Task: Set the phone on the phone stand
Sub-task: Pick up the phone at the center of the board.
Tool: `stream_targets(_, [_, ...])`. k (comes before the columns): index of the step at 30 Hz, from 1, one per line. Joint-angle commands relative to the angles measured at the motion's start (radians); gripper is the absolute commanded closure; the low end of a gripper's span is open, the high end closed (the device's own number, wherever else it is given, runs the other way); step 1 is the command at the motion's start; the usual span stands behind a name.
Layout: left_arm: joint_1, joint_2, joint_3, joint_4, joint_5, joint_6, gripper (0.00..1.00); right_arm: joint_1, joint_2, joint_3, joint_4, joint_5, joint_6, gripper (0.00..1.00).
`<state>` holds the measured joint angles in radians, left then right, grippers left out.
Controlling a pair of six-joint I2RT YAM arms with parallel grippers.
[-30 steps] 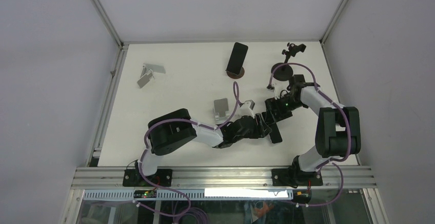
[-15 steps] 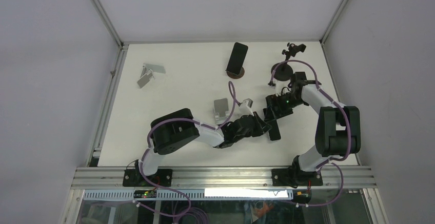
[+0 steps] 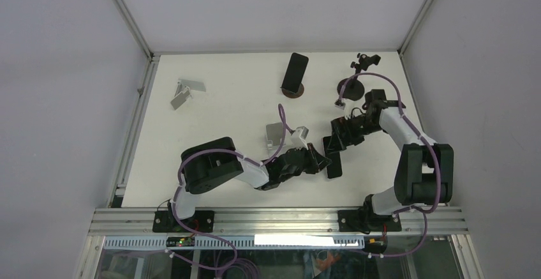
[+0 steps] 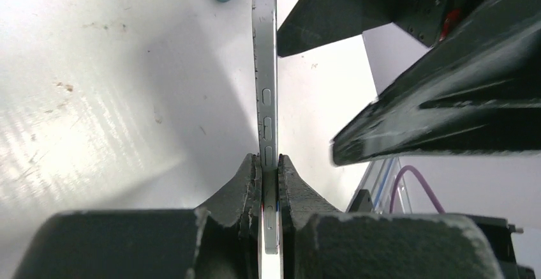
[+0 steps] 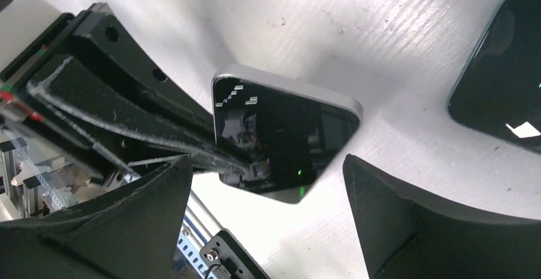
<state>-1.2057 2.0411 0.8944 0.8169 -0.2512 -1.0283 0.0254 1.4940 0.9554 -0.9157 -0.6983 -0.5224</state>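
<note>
My left gripper (image 3: pixel 321 161) is shut on a black phone with a silver frame (image 3: pixel 334 164) and holds it nearly flat just above the table. In the left wrist view the phone's edge (image 4: pixel 266 100) runs up from between my pads (image 4: pixel 252 177). My right gripper (image 3: pixel 336 140) is open, just behind the phone. In the right wrist view its fingers (image 5: pixel 383 202) stand wide on either side of the phone's screen (image 5: pixel 281 132) without touching it. A small silver phone stand (image 3: pixel 275 135) sits left of my left gripper.
A second dark phone with a teal case (image 5: pixel 504 94) lies flat on the table close by. A phone leans on a round black stand (image 3: pixel 296 73) at the back. A black clamp stand (image 3: pixel 356 81) is at the back right, and a silver stand (image 3: pixel 187 92) at the back left.
My left gripper has closed on the phone and risen a little. My right gripper has risen a little and opened wider.
</note>
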Motion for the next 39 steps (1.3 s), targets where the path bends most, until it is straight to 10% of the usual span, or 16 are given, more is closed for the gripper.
stream_targets(1, [-0.017,-0.096,-0.066,0.061,0.013,0.167,1.0,-0.055,-0.106,0.034,-0.07,-0.126,-0.082,0.08])
stream_targets(22, [-0.02,-0.482,-0.388,0.056,0.279,0.725,1.0,-0.078,-0.344,0.043,-0.057,-0.395,-0.346,0.01])
stream_targets(27, [-0.02,-0.583,-0.428,0.003,0.263,0.785,1.0,-0.07,-0.286,0.075,-0.257,-0.589,-0.629,0.01])
stream_targets(39, [-0.016,-0.762,-0.445,-0.157,0.272,0.867,1.0,-0.069,-0.369,-0.12,-0.11,-0.626,-0.564,0.01])
